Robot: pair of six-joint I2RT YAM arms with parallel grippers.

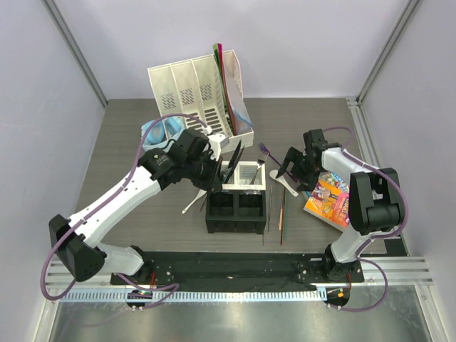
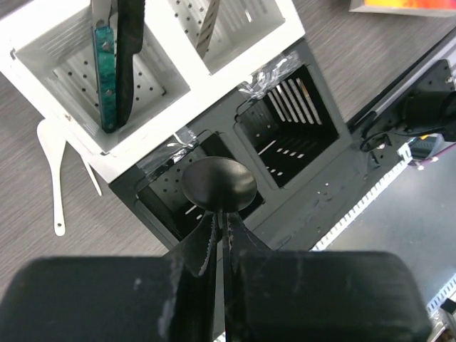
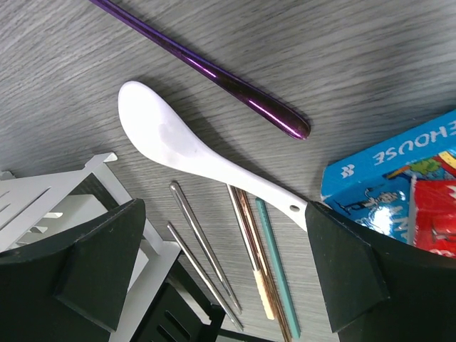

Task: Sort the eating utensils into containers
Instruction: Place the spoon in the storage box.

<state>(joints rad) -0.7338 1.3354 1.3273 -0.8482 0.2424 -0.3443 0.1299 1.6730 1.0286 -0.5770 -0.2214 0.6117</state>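
Left wrist view: the left gripper (image 2: 219,222) is pinched tight on a black spoon (image 2: 217,184), whose bowl hangs over the rim of one black cell of the caddy (image 2: 184,57). The right gripper (image 3: 224,239) stands wide apart above a white ceramic spoon (image 3: 182,149) lying on the table (image 3: 342,57). The caddy's corner is close on one side, a book (image 3: 399,178) close on the other, and chopsticks (image 3: 260,278) lie between.
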